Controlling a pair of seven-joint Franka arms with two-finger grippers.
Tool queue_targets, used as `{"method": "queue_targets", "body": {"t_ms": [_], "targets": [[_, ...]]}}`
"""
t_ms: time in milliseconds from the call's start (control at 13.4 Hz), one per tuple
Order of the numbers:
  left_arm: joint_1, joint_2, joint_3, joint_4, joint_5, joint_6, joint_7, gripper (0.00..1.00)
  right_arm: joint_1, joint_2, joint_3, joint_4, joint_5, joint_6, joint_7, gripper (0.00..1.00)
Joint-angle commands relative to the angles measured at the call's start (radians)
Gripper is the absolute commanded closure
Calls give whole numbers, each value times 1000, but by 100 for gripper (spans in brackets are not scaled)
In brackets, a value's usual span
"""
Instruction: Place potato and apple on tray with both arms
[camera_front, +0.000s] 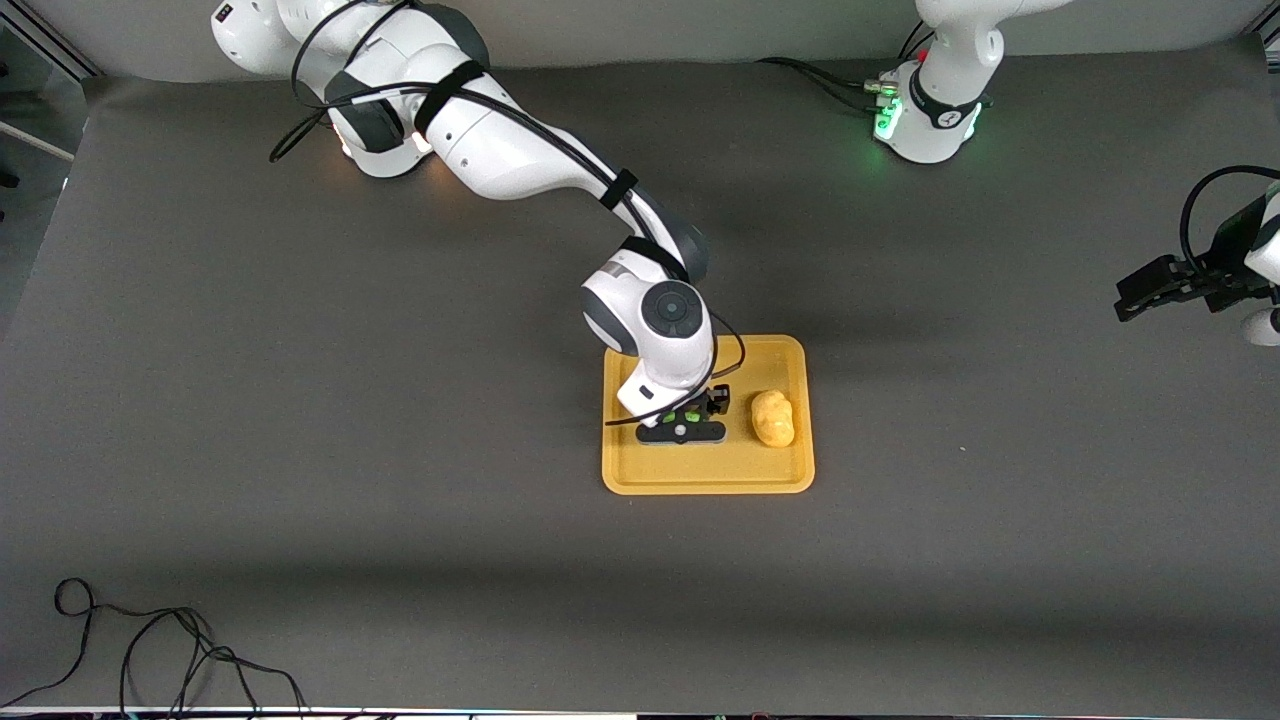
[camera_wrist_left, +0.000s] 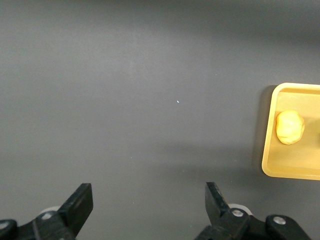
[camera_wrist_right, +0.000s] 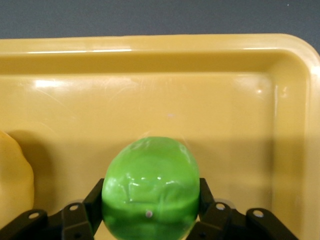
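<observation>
A: Where is the right gripper (camera_front: 682, 415) sitting?

B: It is hanging low over the tray (camera_front: 770, 475), reaching in from the right arm's base at the table's robot edge. Its fingers (camera_wrist_right: 86, 209) are pressing on both sides of the apple (camera_wrist_right: 150, 186), so it is grasping the green ball. In the front view only slivers of green are showing under the wrist.

A: Is the apple touching the tray floor?

B: That cannot be told. The right wrist view is showing the apple over the tray's yellow floor (camera_wrist_right: 225, 115), with the rim running past it.

A: And the potato (camera_front: 772, 417)?

B: It is lying on the tray, just beside the right gripper, toward the left arm's end of the table. It is apart from the apple; its edge is peeking in at the side of the right wrist view (camera_wrist_right: 12, 185).

A: Where is the tray itself lying?

B: Around the middle of the grey tabletop (camera_front: 300, 450), well away from every corner.

A: What is the left gripper (camera_front: 1150, 290) doing?

B: The left arm is waiting by the table edge at its own end. Its fingers (camera_wrist_left: 80, 202) are standing wide apart with nothing between them, released over bare table. Its wrist view is catching the tray (camera_wrist_left: 270, 160) and the potato (camera_wrist_left: 290, 127) farther off.

A: Anything else lying about?

B: A loose black cable (camera_front: 150, 650) is curling at the corner nearest the camera, at the right arm's end.
</observation>
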Motion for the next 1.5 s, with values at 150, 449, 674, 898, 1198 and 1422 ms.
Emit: {"method": "queue_targets", "body": {"t_ms": [150,449,674,898,1198,1422], "targets": [[6,-6,-1,-4,4,6,15,0,3,24,0,43,-13,12,12,0],[6,-6,-1,-4,4,6,15,0,4,-19,2,44,-9,-49,11,0],[6,-6,-1,-4,4,6,15,0,-2,-98,-4,44,-9,-158,8,0],[6,-6,-1,-4,4,6,15,0,-39,-236,-10,43,-10,-325,-1,0],[6,-6,-1,-4,4,6,15,0,-124,-413,-26,20,-15,-520,-99,0],[6,-6,-1,-4,4,6,15,0,-203,-583,-55,-116,-15,-595,-275,0]]}}
